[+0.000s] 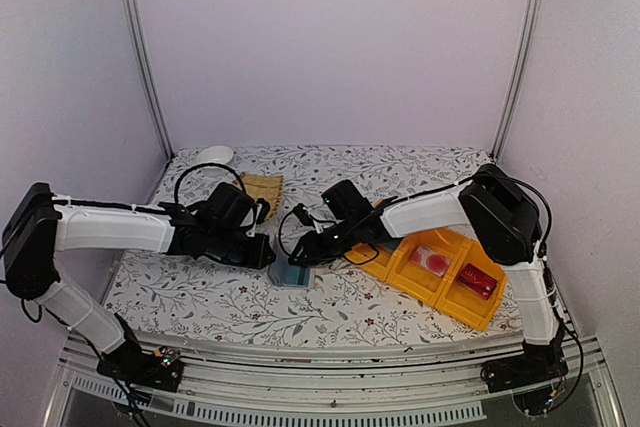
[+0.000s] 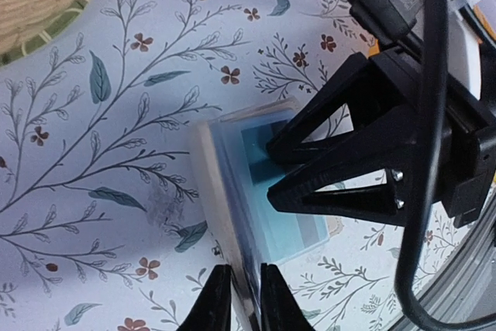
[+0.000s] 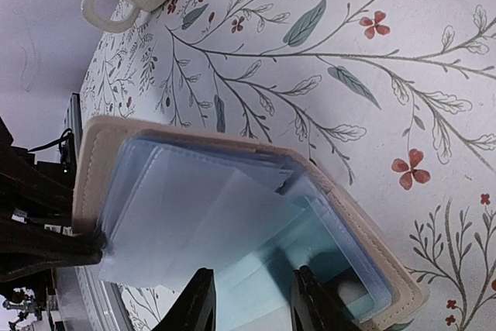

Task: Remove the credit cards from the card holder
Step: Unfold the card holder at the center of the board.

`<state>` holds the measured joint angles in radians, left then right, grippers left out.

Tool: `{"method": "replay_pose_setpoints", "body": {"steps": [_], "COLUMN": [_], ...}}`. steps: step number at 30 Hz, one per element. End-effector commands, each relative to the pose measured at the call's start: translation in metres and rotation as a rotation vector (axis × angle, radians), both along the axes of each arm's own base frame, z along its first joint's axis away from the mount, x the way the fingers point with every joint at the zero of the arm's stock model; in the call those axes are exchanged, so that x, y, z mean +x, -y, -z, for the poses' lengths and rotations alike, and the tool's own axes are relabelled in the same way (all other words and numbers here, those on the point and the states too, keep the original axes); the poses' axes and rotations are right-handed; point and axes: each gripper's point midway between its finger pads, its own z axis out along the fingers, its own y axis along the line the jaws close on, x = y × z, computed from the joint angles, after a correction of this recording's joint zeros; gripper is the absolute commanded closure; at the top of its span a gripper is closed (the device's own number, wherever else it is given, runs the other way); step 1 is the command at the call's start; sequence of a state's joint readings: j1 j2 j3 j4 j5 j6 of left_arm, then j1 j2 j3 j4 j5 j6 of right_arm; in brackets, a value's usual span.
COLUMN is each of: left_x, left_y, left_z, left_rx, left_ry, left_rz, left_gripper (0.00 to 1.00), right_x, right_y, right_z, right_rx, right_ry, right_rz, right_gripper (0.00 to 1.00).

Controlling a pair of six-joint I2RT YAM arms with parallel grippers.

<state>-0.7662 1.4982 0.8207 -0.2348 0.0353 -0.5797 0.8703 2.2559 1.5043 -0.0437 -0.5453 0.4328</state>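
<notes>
Card holder in L gripper; R gripper half-open on card.

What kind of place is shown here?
Probably a robot test booth in a lab: plain walls with metal posts, and two arms bolted at the near edge of a cloth-covered table.

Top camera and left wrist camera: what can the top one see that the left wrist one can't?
Only the top camera: both whole arms, the yellow trays and a white cup at the back.
Only the left wrist camera: the left hand pinching the card holder by its edge, and the teal card inside it.
Both: the card holder, the right hand over it, the flowery tablecloth and the woven mat.
</notes>
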Motion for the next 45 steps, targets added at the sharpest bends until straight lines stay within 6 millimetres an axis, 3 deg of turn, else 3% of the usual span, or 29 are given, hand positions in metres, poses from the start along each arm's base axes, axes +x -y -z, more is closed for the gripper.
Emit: {"method": "replay_pose_setpoints", "body": {"steps": [1,7,16,20,29,34,39,45], "left_x": [-0.002,0.002,0.006,0.003,0.007,0.006,0.007,0.015], "left_y": [0.009,0.003,0.0,0.011,-0.005,-0.008,-0.015,-0.053], "left_z": [-0.005,-0.001,-0.022,-0.028,0.011,0.011,0.004,0.007], "left_rx": [-0.096,-0.104,-0.165,-0.238,-0.072,-0.066,-0.045,0.021], "left_ry": [-0.009,-0.008,0.074,0.089,0.003,0.012,0.048,0.019], "left_rz": [0.034,0.017,0.017,0.058,0.001,-0.003,-0.009,-0.135], "left_gripper": [0.81,0.81,0.84,0.95,1.0,0.99,0.87,0.41], "right_x": [-0.004,-0.003,0.004,0.003,0.005,0.005,0.006,0.005], "right_y": [0.002,0.005,0.016,0.017,0.016,0.017,0.019,0.03], "right_z": [0.012,0.014,0.002,0.0,-0.009,-0.011,-0.006,-0.003], "right_rx": [-0.034,-0.037,-0.028,-0.026,-0.015,-0.018,-0.028,-0.057], "right_ry": [-0.033,-0.033,-0.009,-0.005,0.015,0.027,0.023,0.025], "right_rz": [0.001,0.0,0.035,0.033,0.033,0.032,0.036,0.055], "right_gripper": [0.66,0.66,0.66,0.66,0.66,0.66,0.66,0.66]}}
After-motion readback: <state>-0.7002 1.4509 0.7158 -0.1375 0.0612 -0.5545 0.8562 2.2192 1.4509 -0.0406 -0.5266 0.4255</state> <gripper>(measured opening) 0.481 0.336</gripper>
